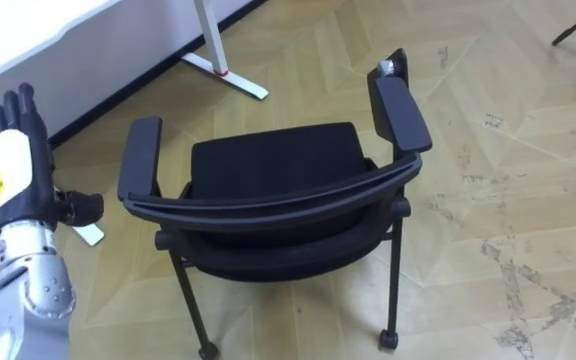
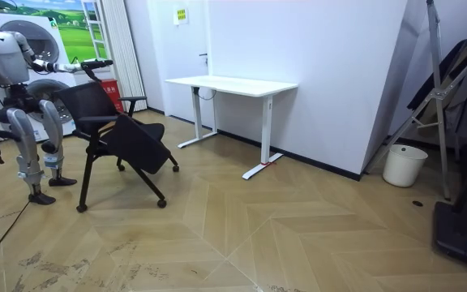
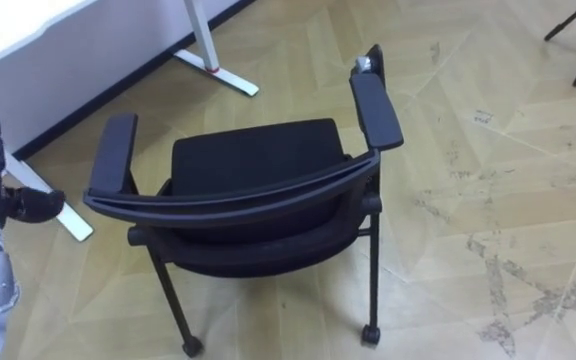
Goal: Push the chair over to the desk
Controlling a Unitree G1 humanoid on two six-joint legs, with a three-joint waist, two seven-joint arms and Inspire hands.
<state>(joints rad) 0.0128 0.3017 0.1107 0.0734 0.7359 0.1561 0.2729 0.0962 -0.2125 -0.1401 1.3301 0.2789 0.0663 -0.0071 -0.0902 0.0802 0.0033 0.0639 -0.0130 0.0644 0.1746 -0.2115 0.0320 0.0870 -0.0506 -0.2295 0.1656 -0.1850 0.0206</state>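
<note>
The black chair sits mid-frame, backrest nearest the robot. The left hand, fingers straight and slightly spread, hovers at far left, apart from it. I'd say it's still the approach: next, hand onto the backrest.

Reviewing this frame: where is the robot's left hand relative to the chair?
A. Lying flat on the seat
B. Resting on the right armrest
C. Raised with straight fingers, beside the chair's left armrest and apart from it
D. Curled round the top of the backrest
C: the left hand is held up with straight fingers, clear floor showing between it and the left armrest of the chair.
</note>
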